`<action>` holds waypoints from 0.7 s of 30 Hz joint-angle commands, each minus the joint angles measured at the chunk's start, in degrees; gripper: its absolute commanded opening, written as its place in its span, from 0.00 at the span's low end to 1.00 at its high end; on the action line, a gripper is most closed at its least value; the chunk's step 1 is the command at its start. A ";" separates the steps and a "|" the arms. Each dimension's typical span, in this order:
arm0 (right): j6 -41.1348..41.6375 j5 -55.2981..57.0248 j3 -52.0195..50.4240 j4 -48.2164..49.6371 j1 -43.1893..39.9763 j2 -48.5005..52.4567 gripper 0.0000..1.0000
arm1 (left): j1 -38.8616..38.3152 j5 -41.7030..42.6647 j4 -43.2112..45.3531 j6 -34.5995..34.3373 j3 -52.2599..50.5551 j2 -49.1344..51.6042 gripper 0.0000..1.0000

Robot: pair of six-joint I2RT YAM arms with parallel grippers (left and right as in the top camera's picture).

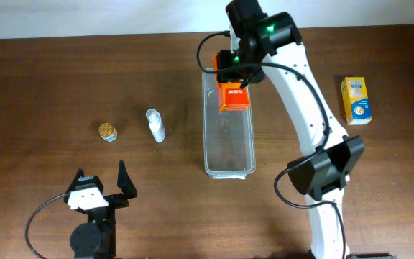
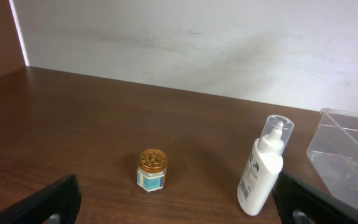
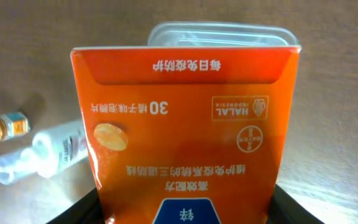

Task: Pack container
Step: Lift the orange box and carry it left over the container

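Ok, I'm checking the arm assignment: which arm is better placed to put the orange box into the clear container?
Right. The right gripper holds the orange box over the container's far end. The left gripper is open, empty, and off to the side, nearer the small jar.

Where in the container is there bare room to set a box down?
The container's near part, toward the robot, is bare. Its far end is crowded: the right claw holds the orange box there. Outside, bare table lies between the white bottle and the container.
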 commanded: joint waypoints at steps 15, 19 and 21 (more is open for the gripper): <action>4.46 4.42 -0.72 1.81 1.81 7.63 0.57 | 0.17 -0.61 -0.02 0.92 -0.20 -0.33 0.99; 4.61 4.44 -0.87 1.97 2.03 9.11 0.57 | 0.17 -0.61 -0.02 0.92 -0.20 -0.33 0.99; 4.61 5.03 -1.68 2.03 2.36 9.92 0.57 | 0.17 -0.61 -0.02 0.92 -0.20 -0.33 0.99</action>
